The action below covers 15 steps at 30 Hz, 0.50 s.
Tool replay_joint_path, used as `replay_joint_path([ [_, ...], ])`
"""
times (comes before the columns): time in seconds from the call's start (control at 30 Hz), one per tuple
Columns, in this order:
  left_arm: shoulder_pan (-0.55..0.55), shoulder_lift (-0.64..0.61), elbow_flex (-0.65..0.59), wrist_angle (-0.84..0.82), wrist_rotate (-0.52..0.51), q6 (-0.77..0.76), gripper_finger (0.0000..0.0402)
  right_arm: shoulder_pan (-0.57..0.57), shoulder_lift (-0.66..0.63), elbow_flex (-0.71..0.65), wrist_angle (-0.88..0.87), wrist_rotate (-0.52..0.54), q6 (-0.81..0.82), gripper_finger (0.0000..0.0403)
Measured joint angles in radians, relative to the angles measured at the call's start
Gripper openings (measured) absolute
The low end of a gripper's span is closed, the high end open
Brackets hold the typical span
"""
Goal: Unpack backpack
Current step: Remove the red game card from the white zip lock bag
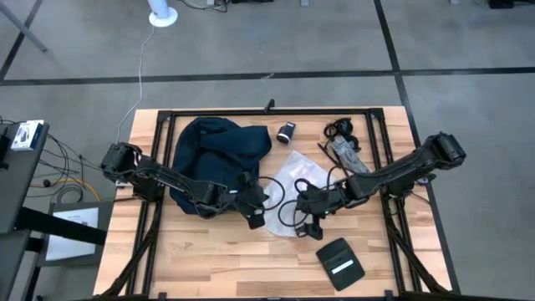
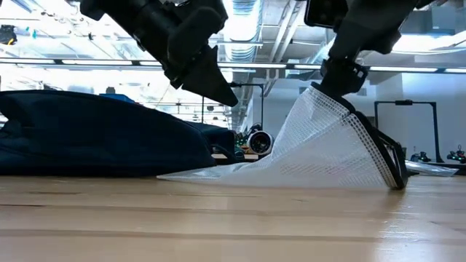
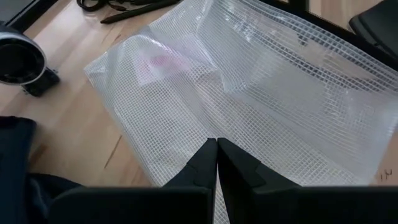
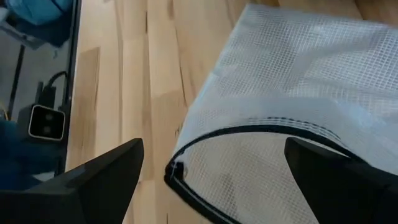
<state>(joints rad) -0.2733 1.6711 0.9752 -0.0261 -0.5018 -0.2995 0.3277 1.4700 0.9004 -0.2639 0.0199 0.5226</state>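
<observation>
Room: grey floor [image 1: 276,42] of large panels divided by dark seams, carrying a butcher-block wooden table [image 1: 209,251] framed by black metal rails [image 1: 276,111]; a white round stand base [image 1: 164,15] with a thin cable sits on the floor beyond the table. Beside the table's left side stands a dark side cart [image 1: 21,180] holding loose cables and a small white box. Overhead, seen from table height: exposed silver ducting [image 2: 247,18], pipes and bright strip lighting against white walls [image 2: 429,91].
</observation>
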Motion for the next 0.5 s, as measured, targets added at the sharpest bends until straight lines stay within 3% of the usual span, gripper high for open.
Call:
replay_joint_path([
  [0.5, -0.007, 0.001, 0.0, -0.029, 0.026, -0.095, 0.0, -0.024, -0.005, 0.016, -0.225, 0.002, 0.003, 0.038],
])
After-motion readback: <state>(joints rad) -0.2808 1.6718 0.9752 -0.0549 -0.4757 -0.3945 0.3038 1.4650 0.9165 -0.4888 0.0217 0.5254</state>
